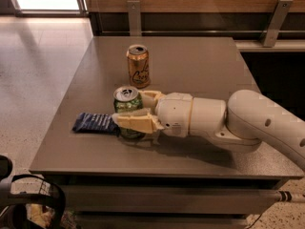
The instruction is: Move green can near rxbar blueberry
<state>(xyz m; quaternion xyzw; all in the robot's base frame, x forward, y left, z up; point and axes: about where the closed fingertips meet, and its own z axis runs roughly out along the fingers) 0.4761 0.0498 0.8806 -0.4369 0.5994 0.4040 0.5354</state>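
The green can (127, 102) stands upright on the grey table (200, 61), near its front left. The rxbar blueberry (93, 123), a flat dark blue wrapper, lies just left of the can, its right end touching or almost touching it. My gripper (129, 109) reaches in from the right, with one cream finger (136, 123) in front of the can and the other behind it. It is opening around the can, which rests on the table.
An orange-gold can (138, 66) stands upright behind the green can, a short gap away. My white arm (248, 123) lies across the right front of the table. A wooden wall with metal brackets runs behind the table.
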